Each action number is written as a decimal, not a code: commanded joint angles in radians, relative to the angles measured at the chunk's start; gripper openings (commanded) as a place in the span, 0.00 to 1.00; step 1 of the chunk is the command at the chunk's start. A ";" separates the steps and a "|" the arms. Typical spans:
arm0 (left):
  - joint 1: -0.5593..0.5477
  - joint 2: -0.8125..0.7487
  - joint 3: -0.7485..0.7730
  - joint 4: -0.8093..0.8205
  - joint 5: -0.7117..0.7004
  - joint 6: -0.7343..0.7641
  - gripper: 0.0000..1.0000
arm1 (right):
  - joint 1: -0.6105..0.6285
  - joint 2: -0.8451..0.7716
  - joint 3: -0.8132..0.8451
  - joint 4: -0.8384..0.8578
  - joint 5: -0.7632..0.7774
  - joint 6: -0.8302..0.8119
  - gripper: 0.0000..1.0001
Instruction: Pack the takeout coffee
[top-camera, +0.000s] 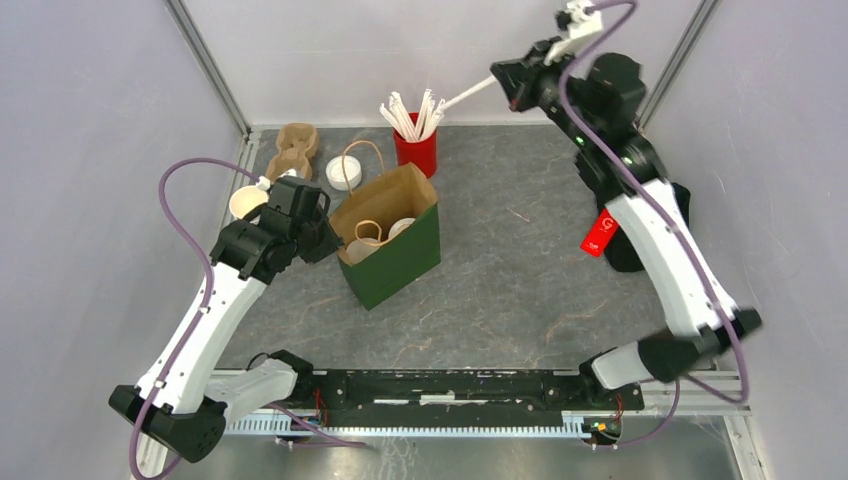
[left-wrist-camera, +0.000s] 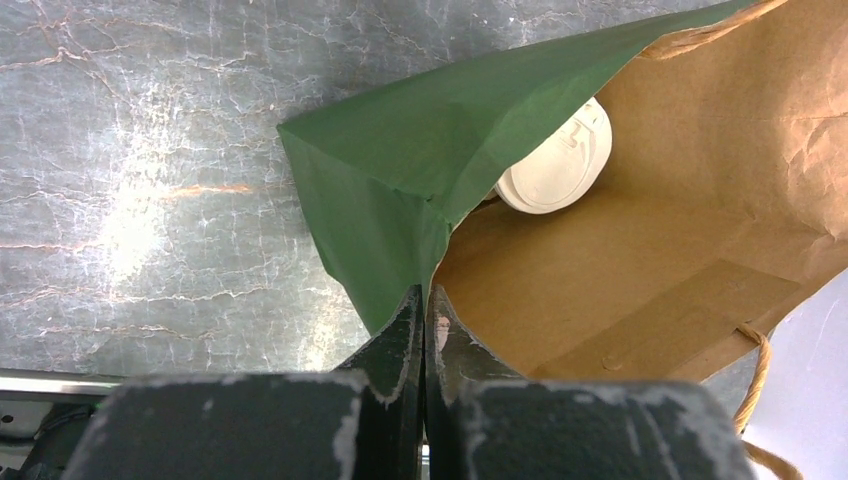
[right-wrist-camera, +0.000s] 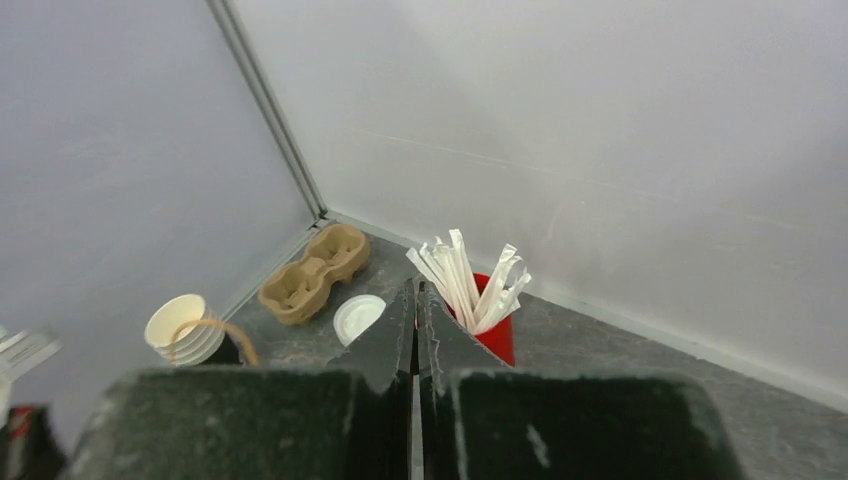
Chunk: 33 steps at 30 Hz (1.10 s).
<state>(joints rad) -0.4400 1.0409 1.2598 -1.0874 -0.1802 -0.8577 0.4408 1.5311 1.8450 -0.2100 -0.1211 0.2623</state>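
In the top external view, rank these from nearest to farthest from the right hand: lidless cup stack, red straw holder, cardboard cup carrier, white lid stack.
From the right hand:
1. Red straw holder, back centre.
2. White lid stack, behind the green bag.
3. Cardboard cup carrier, back-left corner.
4. Lidless cup stack, far left.

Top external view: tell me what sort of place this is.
Probably a lab test cell staged as a takeout coffee station: bare panel walls around a grey table, plus a green paper bag, a red cup of wrapped straws and a pulp cup carrier.
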 joint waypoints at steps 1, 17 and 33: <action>0.001 -0.027 -0.023 0.049 0.012 0.006 0.02 | -0.008 -0.196 -0.086 -0.085 -0.115 -0.101 0.00; 0.001 -0.055 -0.042 0.086 0.031 0.022 0.02 | 0.160 -0.118 -0.114 -0.234 -0.552 -0.089 0.00; 0.003 -0.044 -0.064 0.109 0.043 0.032 0.02 | 0.258 -0.018 -0.326 -0.018 -0.441 0.121 0.42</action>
<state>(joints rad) -0.4400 0.9955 1.2037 -1.0145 -0.1497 -0.8570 0.7349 1.4937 1.4258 -0.3481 -0.6247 0.3271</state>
